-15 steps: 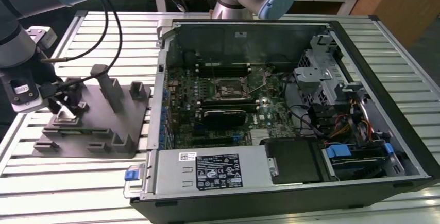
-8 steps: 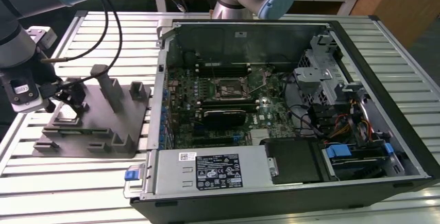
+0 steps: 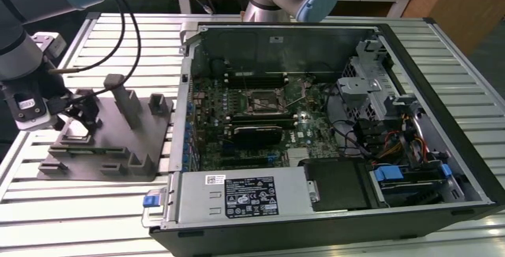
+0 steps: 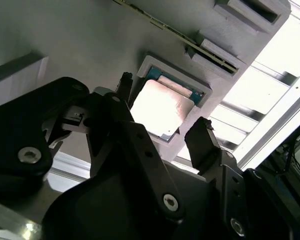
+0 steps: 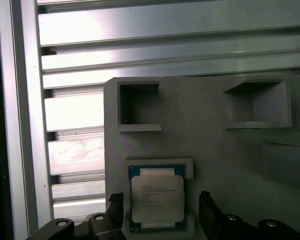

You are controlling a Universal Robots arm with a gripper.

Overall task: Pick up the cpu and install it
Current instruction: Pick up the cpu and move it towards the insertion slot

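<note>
The cpu (image 5: 156, 197) is a small square chip with a silvery top, lying flat in a raised pocket of the grey fixture (image 5: 200, 115). In both wrist views my gripper (image 5: 161, 206) is open, with one black fingertip on either side of the cpu (image 4: 160, 107) and a small gap at each edge. In the second wrist view the gripper (image 4: 162, 112) straddles the chip just above the fixture (image 4: 65, 40). In the exterior view the gripper (image 3: 75, 121) hangs low over the fixture (image 3: 118, 145) at the exterior view's left. The black-framed socket (image 3: 264, 100) sits on the motherboard inside the open case.
The open computer case (image 3: 332, 38) lies to the exterior view's right of the fixture. A black heatsink block (image 3: 256, 132) sits below the socket. Grey posts (image 3: 126, 100) rise from the fixture close to the gripper. Everything stands on a slatted metal table (image 3: 94, 210).
</note>
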